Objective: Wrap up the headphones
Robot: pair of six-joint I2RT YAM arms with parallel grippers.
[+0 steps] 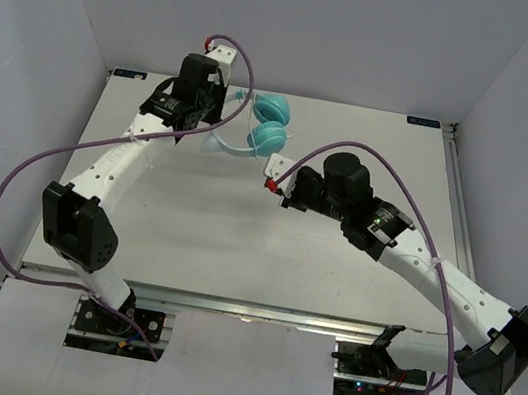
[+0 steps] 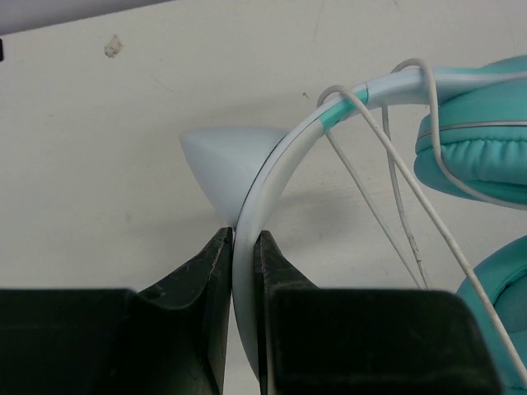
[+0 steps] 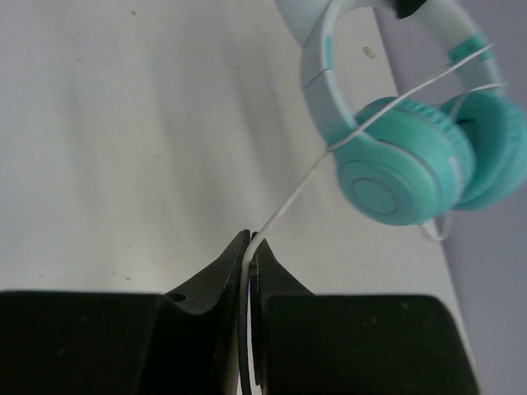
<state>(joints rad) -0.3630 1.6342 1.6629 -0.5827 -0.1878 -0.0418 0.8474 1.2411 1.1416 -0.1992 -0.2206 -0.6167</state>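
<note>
The headphones [image 1: 268, 124] have two teal ear cups and a white headband, at the table's far middle. My left gripper [image 1: 216, 131] is shut on the headband [image 2: 272, 177], which runs up between its jaws in the left wrist view. The thin pale cord [image 2: 395, 193] loops over the headband beside the ear cups [image 2: 478, 140]. My right gripper [image 1: 273, 171] is shut on the cord [image 3: 288, 202], which stretches taut from its jaws up to the headband near the ear cups [image 3: 403, 160]. Both jaws [image 3: 247, 247] pinch the cord at their tips.
Purple robot cables [image 1: 35, 169] arc beside each arm. The white table [image 1: 236, 244] ends at a metal rail at the near edge. Grey walls close in at the back and sides.
</note>
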